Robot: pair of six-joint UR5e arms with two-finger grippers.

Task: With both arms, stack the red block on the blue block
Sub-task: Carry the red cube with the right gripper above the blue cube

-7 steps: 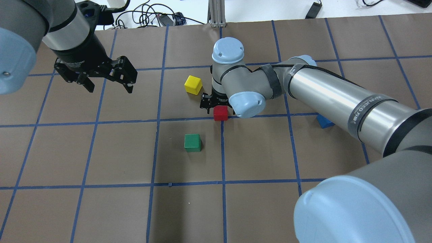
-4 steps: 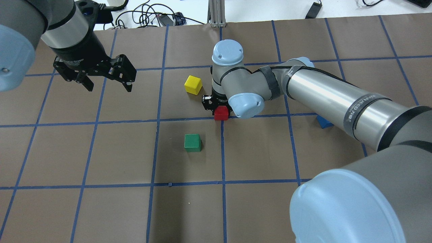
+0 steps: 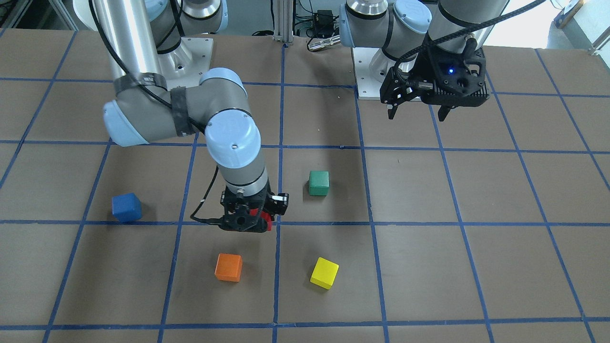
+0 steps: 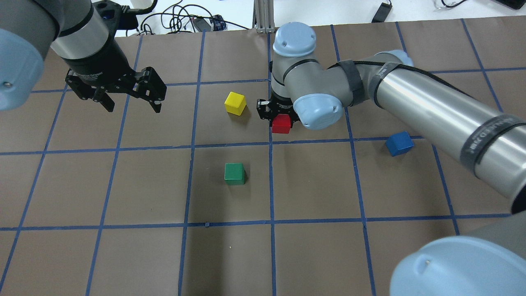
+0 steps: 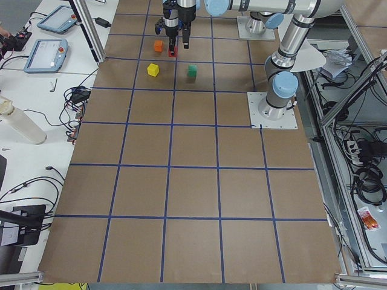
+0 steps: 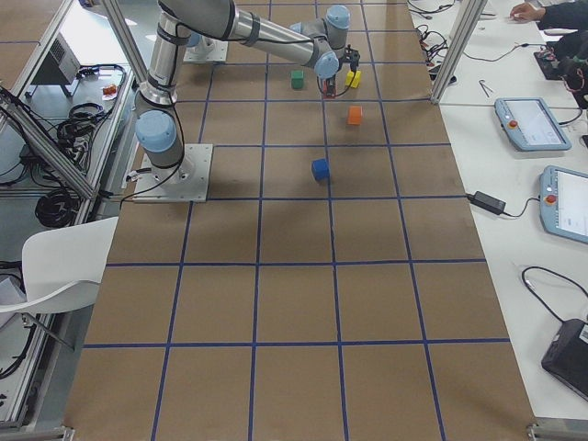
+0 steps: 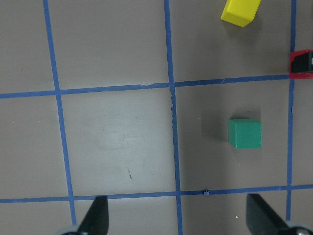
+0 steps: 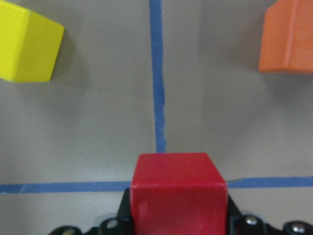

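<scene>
Clamping the red block (image 8: 178, 191), the right tool (image 4: 281, 119) is holding it well apart from the blue block (image 4: 399, 143); the left tool (image 4: 134, 107) is hanging with jaws spread.

Brown-papered table (image 6: 276, 303) gridded in blue tape (image 4: 271, 185); white chair (image 6: 55, 266) at one corner; white bench (image 6: 469, 156) alongside, bearing pendants (image 6: 525, 124); cables (image 4: 176, 18) beyond the far edge.

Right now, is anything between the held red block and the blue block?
Nothing visible. From the red block in the right gripper, bare table runs to the blue block; the green block, yellow block and orange block lie aside.
</scene>
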